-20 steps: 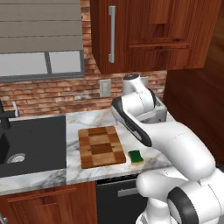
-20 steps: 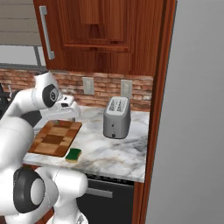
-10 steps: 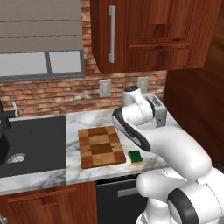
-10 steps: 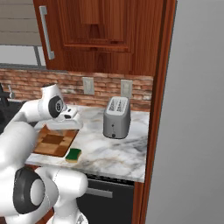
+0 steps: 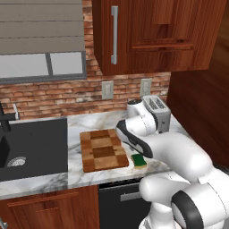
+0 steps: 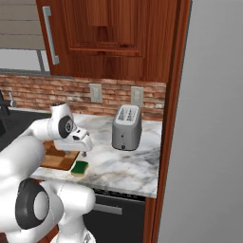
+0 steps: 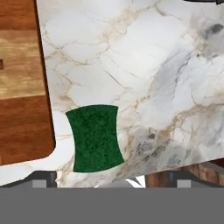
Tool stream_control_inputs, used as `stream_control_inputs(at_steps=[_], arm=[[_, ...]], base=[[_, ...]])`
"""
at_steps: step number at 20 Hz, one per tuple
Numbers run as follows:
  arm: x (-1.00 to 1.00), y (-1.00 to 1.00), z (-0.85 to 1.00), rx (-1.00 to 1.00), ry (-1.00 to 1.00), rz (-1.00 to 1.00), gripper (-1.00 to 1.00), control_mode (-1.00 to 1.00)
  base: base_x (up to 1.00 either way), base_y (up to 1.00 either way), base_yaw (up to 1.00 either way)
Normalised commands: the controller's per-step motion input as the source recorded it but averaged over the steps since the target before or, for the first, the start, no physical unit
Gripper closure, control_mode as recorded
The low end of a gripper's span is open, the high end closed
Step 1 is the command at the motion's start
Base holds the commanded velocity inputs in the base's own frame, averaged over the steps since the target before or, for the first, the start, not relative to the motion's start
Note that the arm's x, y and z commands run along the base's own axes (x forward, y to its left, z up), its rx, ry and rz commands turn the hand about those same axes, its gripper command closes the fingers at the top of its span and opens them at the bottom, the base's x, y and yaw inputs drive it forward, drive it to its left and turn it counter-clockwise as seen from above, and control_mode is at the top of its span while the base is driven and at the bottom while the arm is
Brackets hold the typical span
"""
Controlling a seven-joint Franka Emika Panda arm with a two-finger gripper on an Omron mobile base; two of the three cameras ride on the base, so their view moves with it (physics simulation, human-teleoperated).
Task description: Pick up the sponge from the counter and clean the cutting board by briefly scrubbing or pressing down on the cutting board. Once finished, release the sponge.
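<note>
Currently hovering above the sponge [image 7: 96,138], hand [image 7: 109,179] spread wide and holding nothing; fingertips [image 7: 40,178] just poking up at lower edge of hand view, straddling roughly the sponge's width. Sponge sits on the desk [image 7: 144,78] at lower left of centre in hand view, just right of the cutting board [image 7: 22,83] corner, not touching it, close to the desk's front edge. In left base view: sponge [image 5: 138,160] at lower centre, right of the board [image 5: 103,150], partly masked by the arm. In right base view: sponge [image 6: 79,167] at left of centre, near front lip of desk [image 6: 128,163], below the hand [image 6: 81,142]. Looks like: small rectangular block, dark green textured top, yellow layer along the side in base views, sides slightly bowed inward from above. Probably soft, so will squash under grip. Risks, judged only: sponge sits off-centre toward the left finger, so straight descent could land a tip on top instead of beside it, pushing it flat rather than catching it. Could also nudge it toward the desk edge and off, given how near the lip it lies. Left finger close to board corner too; could clip the thick edge on the way down. Toaster [image 6: 126,127] well apart, no concern.
</note>
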Motion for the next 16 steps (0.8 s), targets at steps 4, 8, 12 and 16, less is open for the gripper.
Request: stream_control_inputs(at_steps=[4, 8, 12, 16], arm=[[0.00, 0.00, -0.42, 0.00, 0.08, -0.04, -1.00, -1.00], [0.00, 0.00, -0.41, 0.00, 0.05, 0.00, -1.00, -1.00], [0.00, 0.01, -0.34, 0.00, 0.03, 0.00, -1.00, -1.00], [0.00, 0.01, -0.25, 0.00, 0.04, 0.00, -1.00, -1.00]], base=[[0.00, 0.00, 0.00], [0.00, 0.00, 0.00], [0.00, 0.00, 0.00], [0.00, 0.00, 0.00]])
